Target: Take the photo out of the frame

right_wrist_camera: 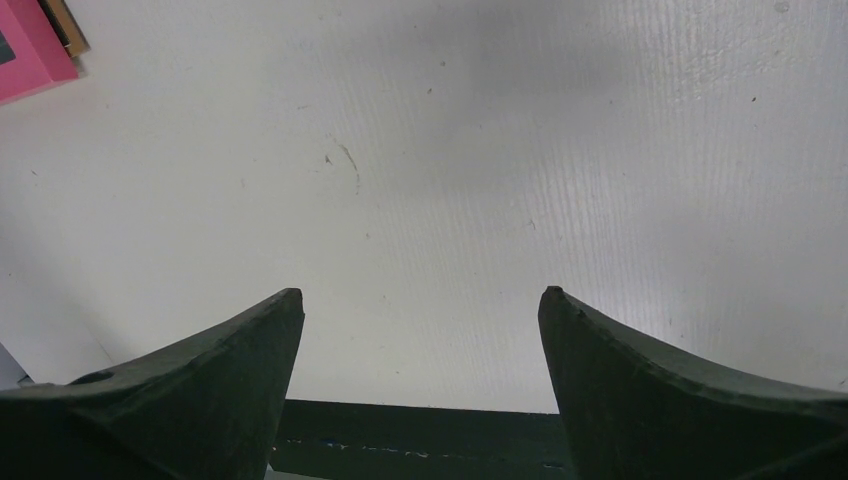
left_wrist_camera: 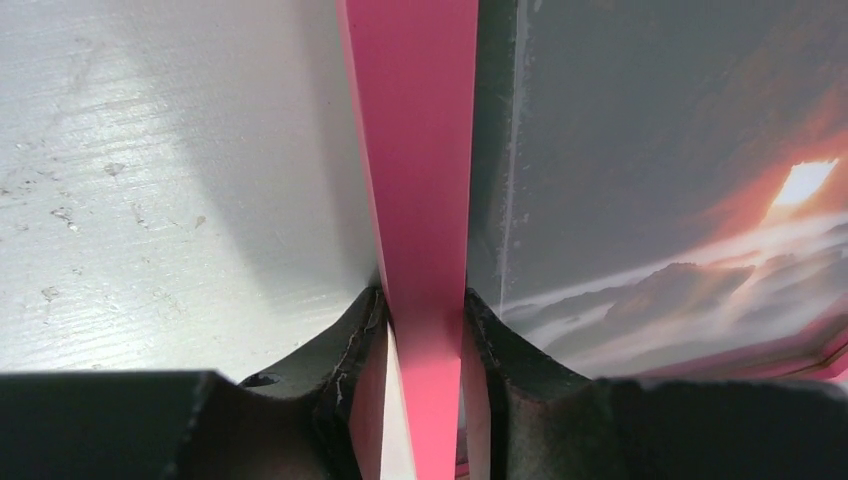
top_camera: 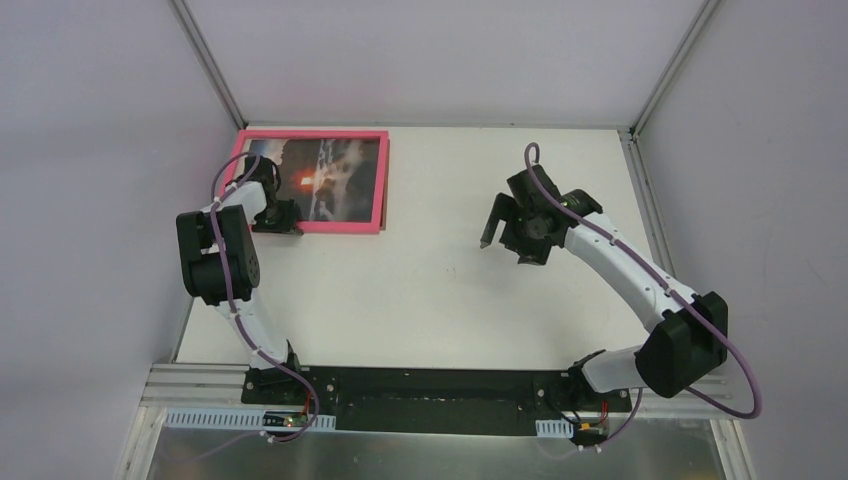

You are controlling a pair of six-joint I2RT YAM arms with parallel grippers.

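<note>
The left gripper (left_wrist_camera: 422,310) is closed on the frame (top_camera: 340,227). In the left wrist view its two dark fingers (left_wrist_camera: 350,340) press against either side of the narrow pink strip, one on the outer edge and one on the inner edge next to the photo (top_camera: 340,180). No gap shows between the pads and the pink. From above, this gripper (top_camera: 275,215) sits at the frame's near left corner, with its arm reaching in from the near side.

The photo is inside the frame, with pink border on every side that shows. It has a dark sky, an orange glow left of the middle and pale grey cloud to the right. In the left wrist view the orange sun and the cloud bands lie just right of the gripped strip, and bare white table (left_wrist_camera: 150,200) lies to its left.

The frame lies on the table (top_camera: 450,290) at its far left corner, its far side close to the back wall.

The right gripper (top_camera: 505,248) hangs over the table well to the right of the frame. Its jaws are spread wide with nothing between them (right_wrist_camera: 420,300), only white tabletop below. One pink corner of the frame (right_wrist_camera: 30,60) shows at the upper left edge of the right wrist view.
</note>
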